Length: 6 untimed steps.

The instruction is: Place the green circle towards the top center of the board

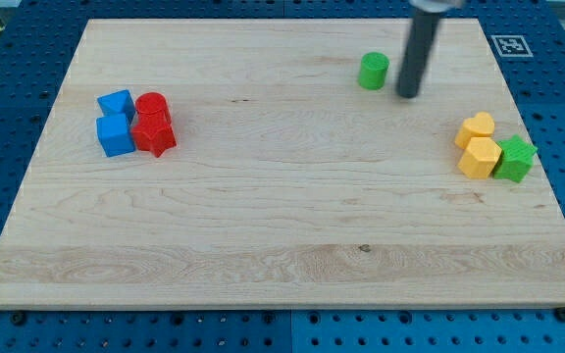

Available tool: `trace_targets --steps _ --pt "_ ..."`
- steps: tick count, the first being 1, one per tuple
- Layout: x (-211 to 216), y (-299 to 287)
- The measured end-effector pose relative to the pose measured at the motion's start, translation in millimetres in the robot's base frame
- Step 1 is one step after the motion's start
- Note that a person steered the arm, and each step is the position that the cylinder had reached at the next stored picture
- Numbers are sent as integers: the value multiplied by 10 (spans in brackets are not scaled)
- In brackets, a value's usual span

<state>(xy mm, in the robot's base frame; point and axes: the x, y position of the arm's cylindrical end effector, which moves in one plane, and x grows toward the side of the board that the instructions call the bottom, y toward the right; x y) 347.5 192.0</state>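
Observation:
The green circle (373,71) stands on the wooden board (282,245) near the view's top, right of centre. My tip (408,96) rests on the board just to the right of the green circle, a small gap apart from it. The dark rod rises from the tip to the view's top edge.
At the view's left sit two blue blocks (116,123) touching a red circle (152,106) and a red star (154,135). At the view's right a yellow heart (477,127), a yellow hexagon (480,157) and a green star (515,159) cluster near the board's edge.

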Motion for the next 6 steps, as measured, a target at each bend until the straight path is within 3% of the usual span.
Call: trace_targets --steps 1,2,6 --pt "-163 -17" --pt "-515 -399" --pt "-530 -477"
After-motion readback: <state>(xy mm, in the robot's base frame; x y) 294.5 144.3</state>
